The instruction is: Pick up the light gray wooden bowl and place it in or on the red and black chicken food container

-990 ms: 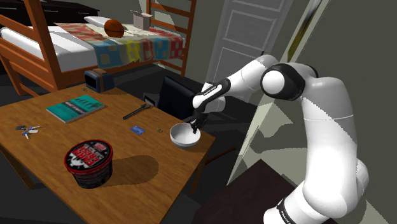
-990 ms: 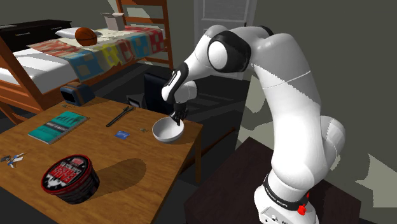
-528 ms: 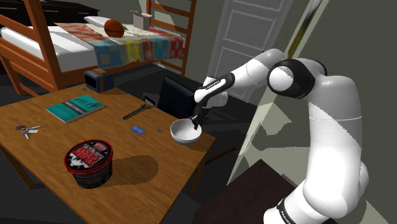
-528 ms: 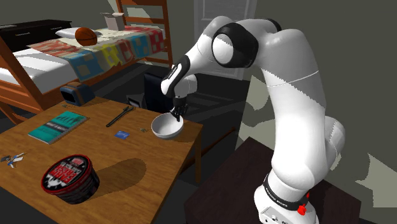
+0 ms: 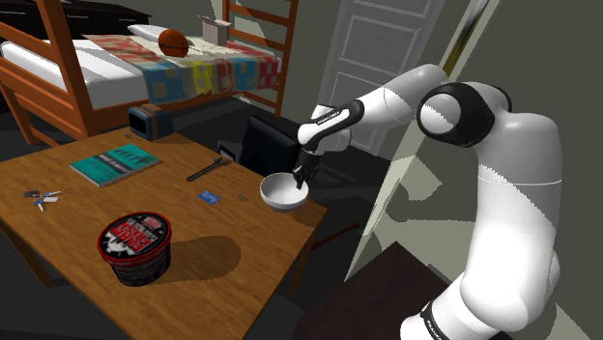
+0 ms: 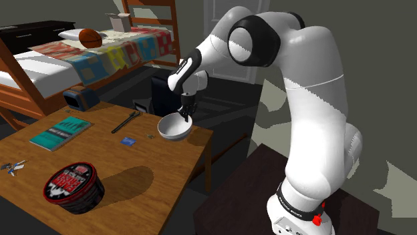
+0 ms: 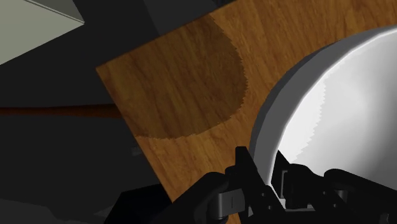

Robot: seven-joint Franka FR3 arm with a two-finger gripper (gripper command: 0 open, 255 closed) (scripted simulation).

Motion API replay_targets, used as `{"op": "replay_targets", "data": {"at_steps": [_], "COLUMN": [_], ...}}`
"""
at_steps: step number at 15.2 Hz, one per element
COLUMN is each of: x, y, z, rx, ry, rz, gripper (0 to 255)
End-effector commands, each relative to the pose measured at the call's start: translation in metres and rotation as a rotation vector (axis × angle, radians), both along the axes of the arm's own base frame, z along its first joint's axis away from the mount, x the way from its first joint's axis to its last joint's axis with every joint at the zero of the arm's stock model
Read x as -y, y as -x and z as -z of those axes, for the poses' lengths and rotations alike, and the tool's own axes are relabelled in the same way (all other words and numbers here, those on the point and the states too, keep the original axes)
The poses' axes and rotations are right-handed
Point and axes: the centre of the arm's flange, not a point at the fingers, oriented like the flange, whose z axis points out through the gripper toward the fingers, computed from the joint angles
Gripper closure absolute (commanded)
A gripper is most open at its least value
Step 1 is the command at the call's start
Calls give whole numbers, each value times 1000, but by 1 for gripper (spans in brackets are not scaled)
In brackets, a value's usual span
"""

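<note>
Grips the rim of the pale grey bowl (image 5: 282, 193) (image 6: 172, 127) (image 7: 343, 114) with the claw (image 5: 301, 179) (image 6: 186, 115) (image 7: 273, 172), narrow, rim pinched between the two fingers (image 7: 249, 181). Holds bowl apparently just clear of the wooden tabletop (image 5: 222, 261) (image 6: 154, 167) (image 7: 184, 102), well apart from the red and black container (image 5: 134, 247) (image 6: 73, 187), toward the shoulder view's right of it. Throws a round shadow on the wood beside the bowl in the wrist view. Leaves container upright on the tabletop. Shows teal book (image 5: 114, 163) (image 6: 60, 132) beyond the container, keys (image 5: 41, 196) (image 6: 12, 167) to the shoulder view's left of it, small blue card (image 5: 209, 197) (image 6: 127, 140) and dark tool (image 5: 207, 170) (image 6: 125, 121) farther back from the container, toward the bowl.
</note>
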Motion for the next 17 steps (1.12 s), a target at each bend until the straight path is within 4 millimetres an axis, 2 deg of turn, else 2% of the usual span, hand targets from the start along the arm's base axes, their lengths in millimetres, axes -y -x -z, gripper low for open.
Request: {"op": "replay_targets", "data": {"at_steps": [1, 17], "x": [0, 0], "y": [0, 0], "z": [-12, -96], "rx": [0, 0], "ry": [0, 0], "rz": [0, 0], "gripper": [255, 255]}}
